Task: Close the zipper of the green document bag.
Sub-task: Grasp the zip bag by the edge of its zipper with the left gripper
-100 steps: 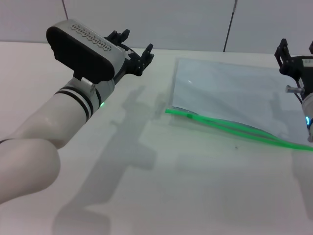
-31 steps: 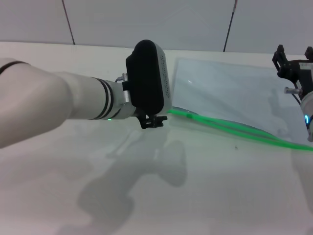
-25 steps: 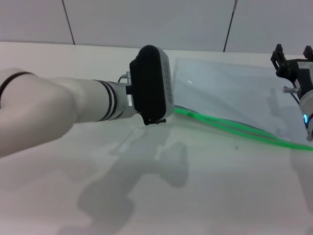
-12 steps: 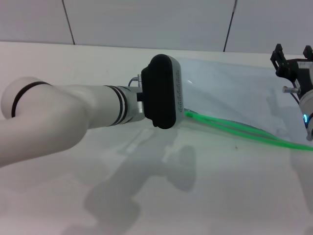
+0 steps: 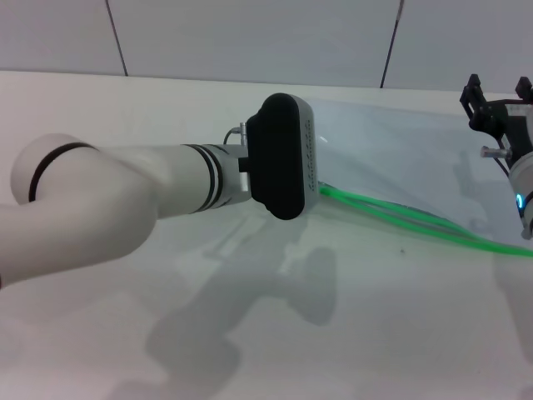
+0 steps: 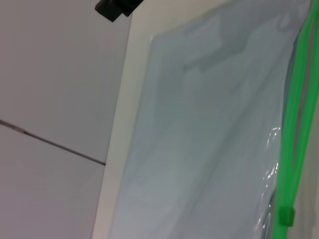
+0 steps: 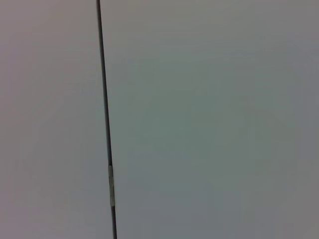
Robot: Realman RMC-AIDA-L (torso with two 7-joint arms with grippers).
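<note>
The green document bag (image 5: 400, 154) lies flat on the white table, right of centre, a translucent pale blue-grey pouch. Its zipper (image 5: 416, 221) is a bright green strip along the near edge, showing as two strands with a gap between them. My left arm reaches in from the left, and its black wrist housing (image 5: 283, 154) covers the zipper's left end and hides the left gripper. In the left wrist view the bag (image 6: 199, 139) fills the middle and right of the picture, with the green zipper (image 6: 294, 124) and a small green slider (image 6: 285, 215). My right gripper (image 5: 498, 96) stands open at the far right, above the bag's right end.
The white table (image 5: 375, 333) runs back to a grey panelled wall (image 5: 250, 33). The right wrist view shows only that wall (image 7: 209, 119) and a dark seam (image 7: 104, 119). A black part (image 6: 117, 6) shows beyond the bag's far corner.
My left arm has swung down and to the right from the far left, and now covers the zipper's left end. The right arm has barely moved.
</note>
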